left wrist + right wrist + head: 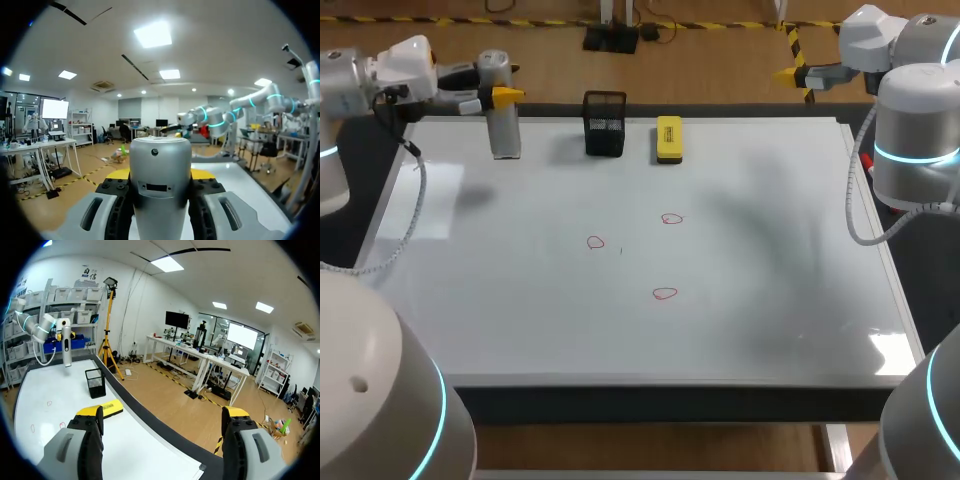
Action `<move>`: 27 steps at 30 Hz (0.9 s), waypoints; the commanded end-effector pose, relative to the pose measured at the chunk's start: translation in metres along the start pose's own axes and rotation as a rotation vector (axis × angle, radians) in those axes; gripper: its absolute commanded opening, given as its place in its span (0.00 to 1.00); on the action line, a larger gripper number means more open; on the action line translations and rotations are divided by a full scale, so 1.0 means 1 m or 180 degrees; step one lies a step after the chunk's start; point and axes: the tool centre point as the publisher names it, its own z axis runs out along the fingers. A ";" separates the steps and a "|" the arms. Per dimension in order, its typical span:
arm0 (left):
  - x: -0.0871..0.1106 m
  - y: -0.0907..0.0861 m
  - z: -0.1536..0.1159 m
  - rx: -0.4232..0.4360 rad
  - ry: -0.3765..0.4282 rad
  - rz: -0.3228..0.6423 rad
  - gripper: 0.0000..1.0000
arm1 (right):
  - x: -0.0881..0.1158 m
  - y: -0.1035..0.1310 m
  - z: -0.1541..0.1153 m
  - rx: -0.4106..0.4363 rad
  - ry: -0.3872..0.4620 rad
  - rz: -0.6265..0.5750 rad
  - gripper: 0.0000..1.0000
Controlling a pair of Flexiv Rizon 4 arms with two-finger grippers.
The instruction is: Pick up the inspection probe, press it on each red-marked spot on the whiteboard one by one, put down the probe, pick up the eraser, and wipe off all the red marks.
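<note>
Left fingers [500, 97] clamp the silver cylindrical probe [504, 125], upright at the flat white whiteboard's [750, 330] far left corner. Right fingers [162, 415] spread wide, holding nothing, past the board's far right corner. Three red circle marks [596, 242] mid-board.

Along the far edge of the whiteboard [520, 320], left to right: the probe [504, 130], upright in the left claw [500, 97], a holder [605, 124], the eraser [668, 138]. 3 marks [596, 242] lie mid-board.

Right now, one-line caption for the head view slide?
Left gripper holds the inspection probe upright at the whiteboard's far left; three red marks unwiped, yellow eraser beside the black mesh holder.
</note>
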 end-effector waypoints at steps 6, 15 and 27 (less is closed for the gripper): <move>0.005 -0.003 0.000 -0.0006 -0.0350 0.0005 0.00 | 0.000 0.000 0.000 0.0005 0.0003 0.0000 1.00; 0.005 -0.003 0.000 -0.0006 -0.0350 0.0005 0.00 | 0.028 -0.002 0.073 0.0809 0.1289 -0.0650 1.00; 0.005 -0.003 0.000 -0.0006 -0.0350 0.0005 0.00 | 0.084 -0.013 0.143 0.2583 0.2450 -0.2898 1.00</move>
